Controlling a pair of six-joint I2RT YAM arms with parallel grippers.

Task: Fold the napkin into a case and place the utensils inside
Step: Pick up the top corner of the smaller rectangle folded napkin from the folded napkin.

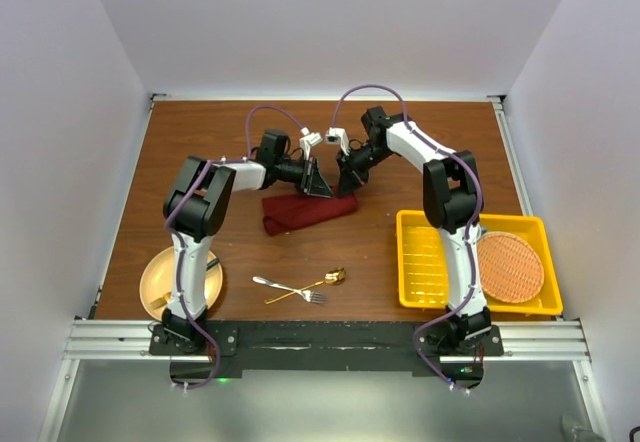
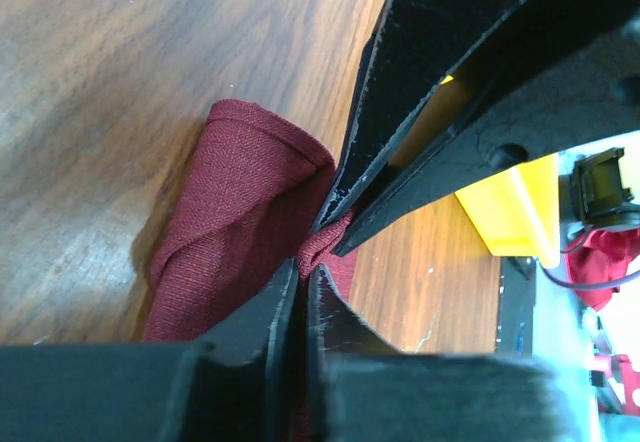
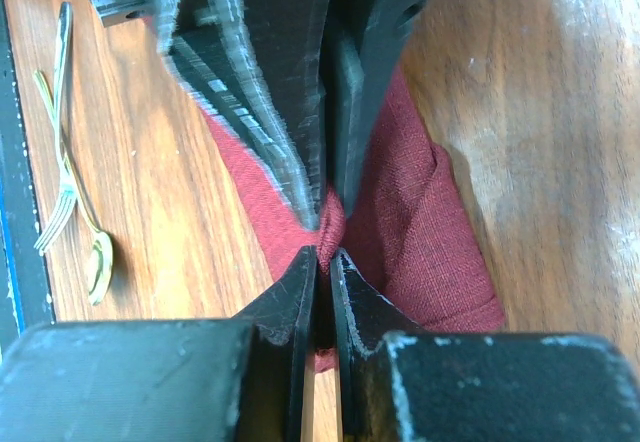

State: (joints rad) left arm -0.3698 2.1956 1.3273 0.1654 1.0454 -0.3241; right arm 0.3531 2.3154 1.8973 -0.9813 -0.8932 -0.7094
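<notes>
On the brown worktop (image 1: 200, 142), your two arms meet tip to tip over the napkin (image 1: 305, 212), a maroon cloth lying bunched in a short, thick strip near the middle.

Your left jaws, coming in from the left, are closed on a pinch of the cloth along its far edge. In the left wrist view, the fabric is squeezed between the black fingers (image 2: 262, 327) with almost no gap showing. Your right jaws, coming in from the right, are clamped on the same raised fold just beside them. In the right wrist view, their fingers (image 3: 285, 302) are drawn together on the maroon cloth. The two sets of jaws stand point to point, and whether they touch you cannot tell. The rest of the napkin lies slack on the wood below them, with a rolled edge on each side of the pinch.

The fork (image 1: 272, 284) and the gold spoon (image 1: 334, 277) lie crossed on bare wood at the near side, well apart from the napkin, tines and bowl toward the right.

To the right sits a yellow tray (image 1: 430, 262) with a round orange mat (image 1: 510, 266) lying in its right part. A pale plate (image 1: 158, 284) rests by the left arm's base.
</notes>
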